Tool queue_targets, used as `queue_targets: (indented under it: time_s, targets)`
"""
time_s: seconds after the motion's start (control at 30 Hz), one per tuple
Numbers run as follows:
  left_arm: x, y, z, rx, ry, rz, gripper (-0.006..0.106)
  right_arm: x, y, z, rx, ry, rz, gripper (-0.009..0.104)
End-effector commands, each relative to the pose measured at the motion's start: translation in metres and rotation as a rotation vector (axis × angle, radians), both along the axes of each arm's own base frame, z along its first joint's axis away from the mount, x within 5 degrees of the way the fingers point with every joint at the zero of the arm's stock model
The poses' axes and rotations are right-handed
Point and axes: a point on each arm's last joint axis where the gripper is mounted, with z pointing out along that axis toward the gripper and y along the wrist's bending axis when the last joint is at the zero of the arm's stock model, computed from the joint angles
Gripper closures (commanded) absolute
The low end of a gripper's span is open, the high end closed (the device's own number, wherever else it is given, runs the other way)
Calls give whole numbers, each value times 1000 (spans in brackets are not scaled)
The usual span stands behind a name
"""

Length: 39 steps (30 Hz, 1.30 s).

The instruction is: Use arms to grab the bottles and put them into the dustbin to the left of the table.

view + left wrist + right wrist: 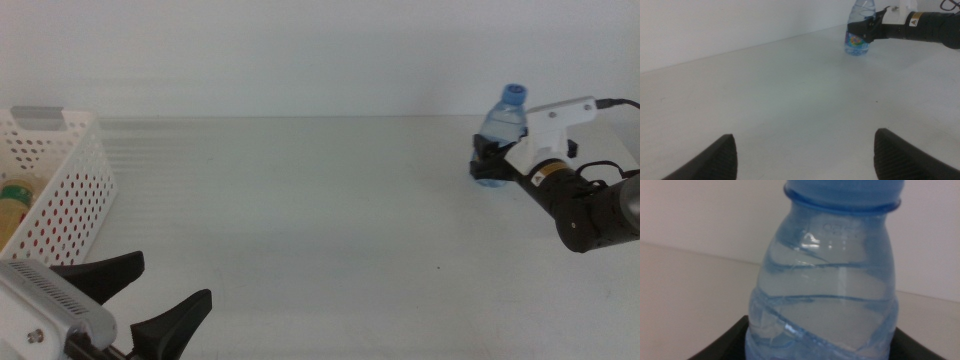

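Observation:
The small clear water bottle point(503, 122) with a blue cap stands at the table's far right, slightly tilted. My right gripper point(488, 162) has its jaws against the bottle's lower sides. In the right wrist view the bottle point(825, 290) fills the picture, with a dark jaw on each side of it. The left wrist view shows the bottle point(858, 42) and the right gripper point(873, 29) far off. My left gripper point(150, 297) is open and empty at the front left. The white dustbin point(70, 170) stands at the left. It holds the yellow-liquid bottle point(14, 205), and red shows through its holes.
The white table point(320, 210) stretches wide between the dustbin and the water bottle. A plain white wall rises behind the table's far edge. The right arm's black body point(590, 210) and cables lie at the right edge.

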Motion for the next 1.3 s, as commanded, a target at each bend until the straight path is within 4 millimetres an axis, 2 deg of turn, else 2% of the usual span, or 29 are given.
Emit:
queue_targets:
  time_s: [0.0,0.13,0.27,0.4,0.5,0.7,0.93,1.13,1.27]
  targets:
    - [2,-2,16,-75,-80,-4,10,1,18,54,-12,-213,116,95]
    - [2,-2,16,-75,-80,-4,10,-8,47,75,31,-254,213,95]
    - [2,-2,16,-75,-80,-4,10,-24,89,91,134,-260,326,95]
    - [2,-2,16,-75,-80,-4,10,-44,143,96,166,-255,477,95]
    - [2,-2,16,-75,-80,-4,10,-56,176,98,173,-250,557,95]
    - [2,-2,16,-75,-80,-4,10,-70,226,102,174,-236,662,95]
    - [2,-2,16,-75,-80,-4,10,-74,261,90,176,-222,727,95]
    - [2,-2,16,-75,-80,-4,10,-76,271,75,170,-196,747,95]
    - [2,-2,16,-75,-80,-4,10,-76,271,73,165,-188,746,95]
